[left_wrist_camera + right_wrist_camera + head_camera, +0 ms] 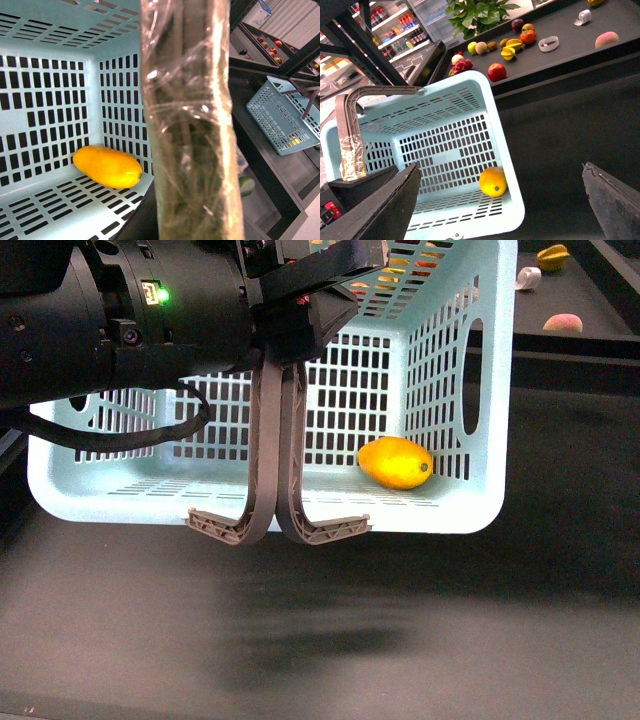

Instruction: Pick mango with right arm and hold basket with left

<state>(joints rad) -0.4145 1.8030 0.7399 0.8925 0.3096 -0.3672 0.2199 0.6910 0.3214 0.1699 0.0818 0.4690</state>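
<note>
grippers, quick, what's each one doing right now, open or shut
left gripper: closed on the grey-brown swing handles of the pale turquoise plastic basket
right gripper: open, holding nothing

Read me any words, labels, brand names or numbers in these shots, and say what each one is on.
Nothing is legible.
Shelved bottles: labels too small to read.
Distant box: print blurred.
Green indicator on the left arm: no readable marking.
</note>
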